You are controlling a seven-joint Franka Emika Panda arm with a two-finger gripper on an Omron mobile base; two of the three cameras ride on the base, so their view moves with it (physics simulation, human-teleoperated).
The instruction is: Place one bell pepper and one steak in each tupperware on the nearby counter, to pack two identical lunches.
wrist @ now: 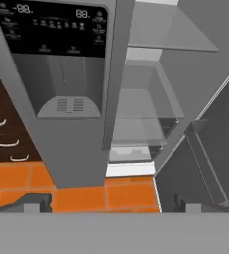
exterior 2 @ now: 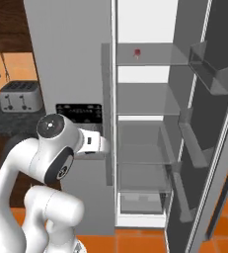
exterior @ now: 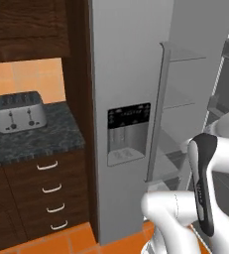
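I'm parked in front of the fridge point(exterior 2: 66, 59), its right door point(exterior 2: 211, 148) swung open. My gripper point(wrist: 111, 203) has its jaws spread wide, nothing between them, the two tips low in the hand view over the orange floor tiles point(wrist: 81, 196), facing the ice dispenser panel point(wrist: 56, 30) and the open compartment. On the upper glass shelf point(exterior 2: 150, 60) sits one small red item point(exterior 2: 136, 53), too small to tell whether pepper or steak. The lower shelves look bare, and a drawer point(exterior 2: 141, 202) sits at the bottom. To the left, the black marbled counter point(exterior: 36, 139) carries a silver toaster point(exterior: 20, 111), over brown drawers point(exterior: 51, 193) with curved handles.
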